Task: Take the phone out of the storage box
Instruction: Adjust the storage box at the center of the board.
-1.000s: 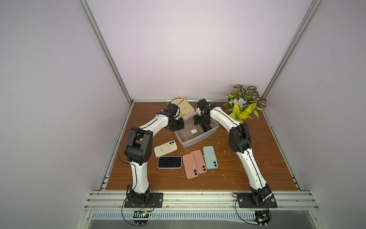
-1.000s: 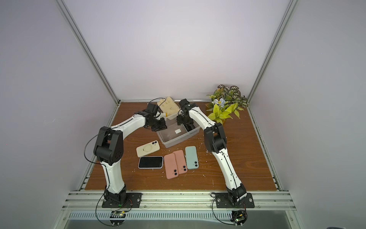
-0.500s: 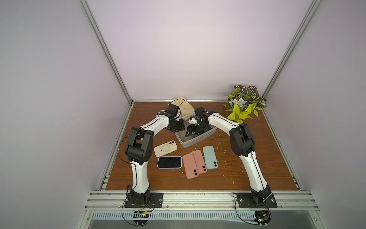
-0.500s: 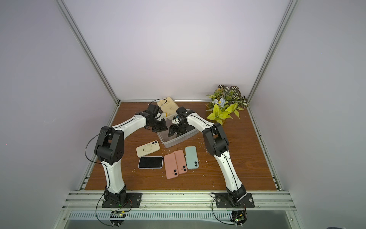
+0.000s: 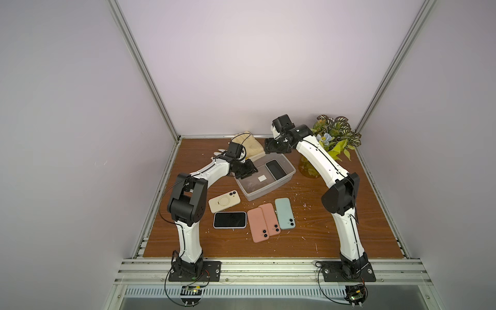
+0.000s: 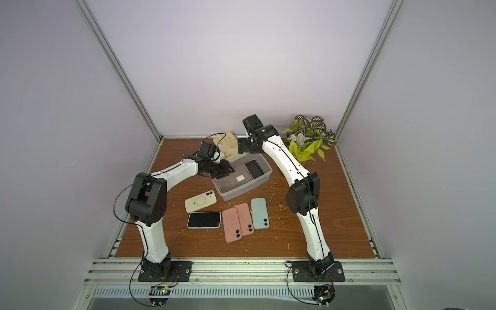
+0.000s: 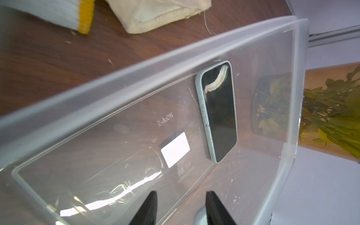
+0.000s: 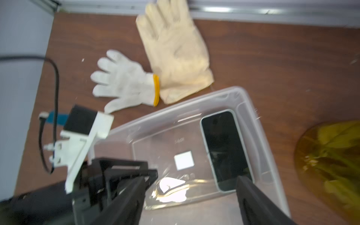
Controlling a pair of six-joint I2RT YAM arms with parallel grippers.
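Phone [image 5: 276, 169] lies flat inside the storage box [image 5: 257, 192]; nothing is grasped.

The left end effector [image 7: 181, 194] is at one short end of the box, its jaws parted with nothing between them; whether it touches the rim cannot be told. The phone lies dark screen up across the box floor from it, against the opposite short wall. A small white sticker [image 7: 175, 149] on the floor lies between the two. The right end effector [image 8: 191, 179] hangs above the box, jaws spread wide and empty, and the phone lies well below it. Near the right end effector, outside the box on the bench [image 5: 335, 230], lie a white knit glove [image 8: 122, 81] and a cream glove [image 8: 175, 50], touching at the cuff.
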